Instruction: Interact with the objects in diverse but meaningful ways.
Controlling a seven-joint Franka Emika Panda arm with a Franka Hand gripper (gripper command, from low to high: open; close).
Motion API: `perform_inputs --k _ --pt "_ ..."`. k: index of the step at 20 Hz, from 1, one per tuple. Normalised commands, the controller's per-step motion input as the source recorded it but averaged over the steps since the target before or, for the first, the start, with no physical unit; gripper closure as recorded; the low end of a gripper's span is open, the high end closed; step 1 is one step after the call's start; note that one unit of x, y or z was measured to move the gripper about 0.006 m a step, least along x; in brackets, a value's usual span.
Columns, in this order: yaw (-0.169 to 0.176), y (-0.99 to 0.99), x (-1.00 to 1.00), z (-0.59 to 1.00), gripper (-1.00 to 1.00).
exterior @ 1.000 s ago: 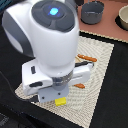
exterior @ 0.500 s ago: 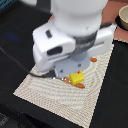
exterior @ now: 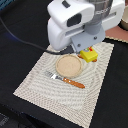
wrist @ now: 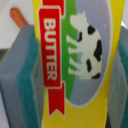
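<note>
— Looking from where I stand, the white arm hangs over the far side of the woven placemat, and its gripper is raised, right at the yellow butter packet.

— Closed on it?

— Yes. In the wrist view the yellow butter packet fills the gap, a red banner reading BUTTER and a black-and-white cow on it, and the teal pads of the grey fingers press against both its long edges. So it is pinched between them.

— Where is the packet over the mat?

— Take the round tan plate as the clock's centre: the packet is held up above the mat, seen at about two o'clock, just beside the plate's rim, near the mat's far edge. Something red shows at the packet's top, partly hidden by the arm; I cannot tell what it is.

— Anything else?

— A fork with an orange-brown handle lies at six o'clock from the plate, close to its rim. In the wrist view an orange rounded tip pokes out behind one finger; I cannot tell what that is either.
</note>
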Motion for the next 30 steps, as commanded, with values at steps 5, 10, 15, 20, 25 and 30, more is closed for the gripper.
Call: perform_inputs --k 5,10,15,20,25,30 --pt "0.091 0.6 -0.48 -0.19 1.0" --pt "0.108 0.5 -0.57 -0.34 1.0" --pt "0.113 0.48 -0.56 -0.4 1.0" --pt "0.114 0.45 -0.55 -0.47 1.0" --pt "0.11 0.47 -0.5 -0.47 1.0" --pt "0.103 0.5 -0.43 -0.44 1.0"
